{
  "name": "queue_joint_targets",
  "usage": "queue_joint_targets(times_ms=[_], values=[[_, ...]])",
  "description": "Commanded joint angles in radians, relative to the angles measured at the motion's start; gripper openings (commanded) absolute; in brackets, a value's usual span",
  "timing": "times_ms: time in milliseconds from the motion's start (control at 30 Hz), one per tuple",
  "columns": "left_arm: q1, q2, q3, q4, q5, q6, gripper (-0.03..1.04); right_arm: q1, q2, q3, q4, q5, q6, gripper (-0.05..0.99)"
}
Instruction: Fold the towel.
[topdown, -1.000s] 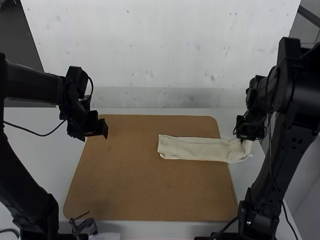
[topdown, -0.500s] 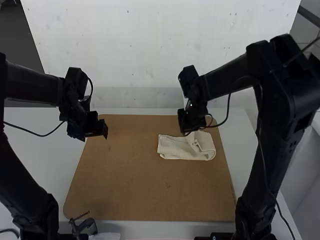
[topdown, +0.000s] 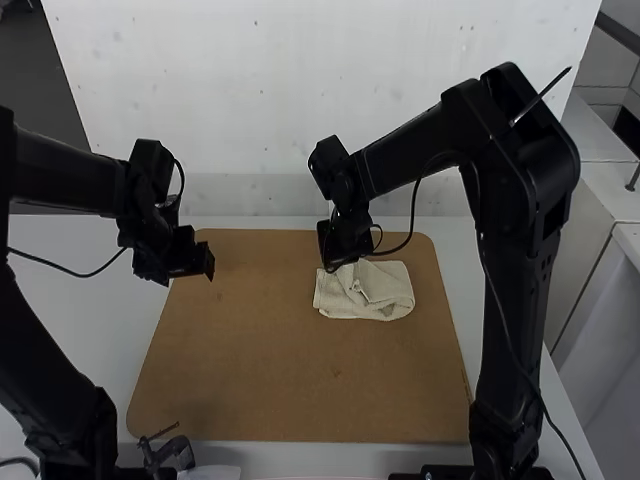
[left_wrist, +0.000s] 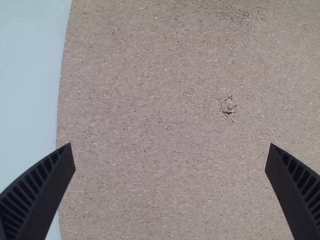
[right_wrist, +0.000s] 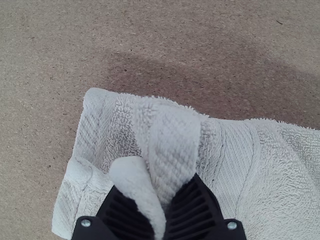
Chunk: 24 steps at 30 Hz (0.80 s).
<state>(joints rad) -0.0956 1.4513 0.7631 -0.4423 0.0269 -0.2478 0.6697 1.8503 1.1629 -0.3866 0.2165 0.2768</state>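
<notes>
Step in hand: seemingly a fold across the length of the white terry towel (right_wrist: 280, 165), its pinched part held over the lower layer; judged well along but unfinished.
Towel: lay at about 1 o'clock from the middle of the brown board (topdown: 300, 375), doubled over itself, rumpled on top, with a raised fold towards its own 11 o'clock.
Right end effector: the ribbed black fingers of the right end effector (right_wrist: 159, 195) were closed on a bunched fold of the towel, over its 11 o'clock part in the high view.
Left end effector: the left end effector (left_wrist: 170, 155) had its fingers spread wide with nothing between them, over the board's 10 o'clock corner, well apart from the towel.
Next move: probably called for setting the pinched layer down along the 9 o'clock edge, squaring the edges, letting go and flattening the bulge. Letting go too soon could have left the flap crooked.
Towel count: one.
Board count: one, on one white worktop (topdown: 85, 320).
End effector count: two, one on each of two arms.
</notes>
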Motion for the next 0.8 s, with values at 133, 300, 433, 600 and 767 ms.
queue_joint_targets(times_ms=[133, 300, 433, 600, 767], values=[[0.016, -0.006, -0.021, 0.025, 0.007, 0.015, 0.98, 0.031, -0.019, 0.014, 0.037, 0.020, 0.025, 0.48], [0.020, -0.002, -0.022, 0.027, 0.007, 0.015, 0.98, 0.010, -0.109, 0.018, 0.031, 0.020, 0.015, 0.60], [0.022, -0.003, -0.024, 0.027, 0.007, 0.015, 0.98, -0.038, -0.181, 0.018, 0.002, 0.020, -0.002, 0.58], [0.020, -0.005, -0.030, 0.039, 0.007, 0.015, 0.98, -0.104, -0.188, -0.012, -0.015, 0.029, -0.047, 0.02], [0.017, -0.005, -0.033, 0.045, 0.008, 0.015, 0.98, -0.098, -0.143, -0.089, 0.008, 0.035, -0.050, 0.02]])
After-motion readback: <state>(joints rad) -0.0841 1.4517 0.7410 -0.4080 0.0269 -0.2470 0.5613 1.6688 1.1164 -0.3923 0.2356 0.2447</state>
